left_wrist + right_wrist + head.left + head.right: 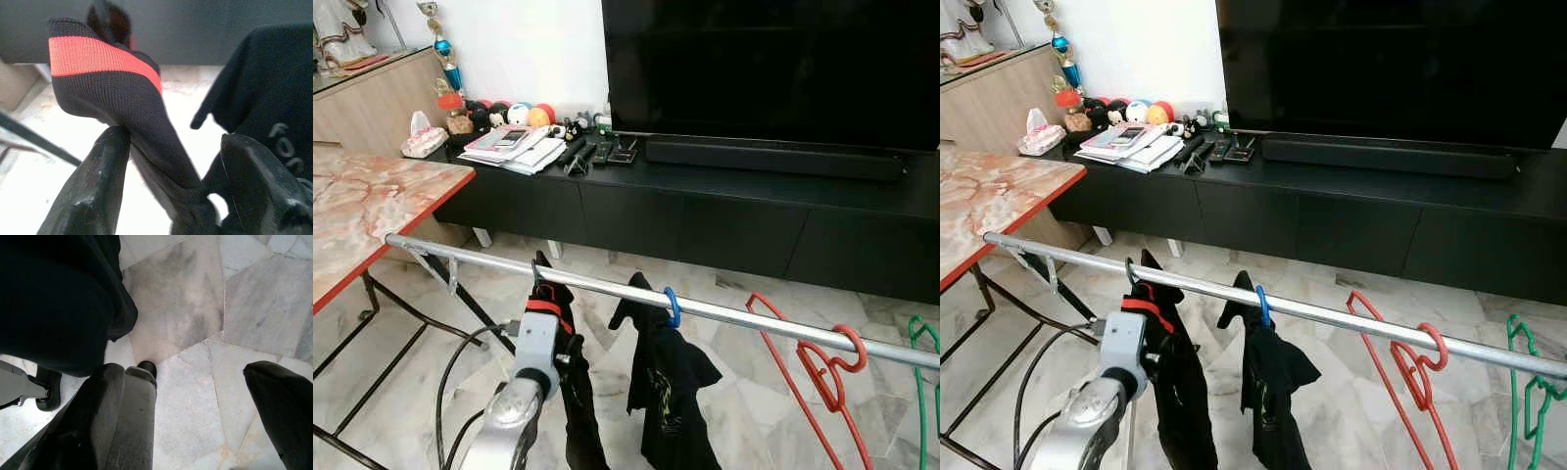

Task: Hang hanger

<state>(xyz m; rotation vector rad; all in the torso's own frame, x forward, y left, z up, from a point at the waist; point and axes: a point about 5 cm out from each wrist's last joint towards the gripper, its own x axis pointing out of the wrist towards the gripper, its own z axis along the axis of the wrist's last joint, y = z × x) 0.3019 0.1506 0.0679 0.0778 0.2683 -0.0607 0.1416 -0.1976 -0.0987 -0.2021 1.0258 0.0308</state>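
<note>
The left hand is raised to the metal rail near its left end, its two fingers spread apart with the black garment with a red band lying between them, cloth touching the left finger but not pinched. That garment's hanger hook sits over the rail, so the hanger looks already hung or nearly so. Just beside it hangs a black shirt on a blue hanger; further toward the rail's right end are an empty red hanger and a green hanger.

To finish well, the hook should be seated fully over the rail before the hand backs straight out, without dragging the cloth or bumping the shirt.

The right hand hangs idle, open, over the marble floor.
</note>
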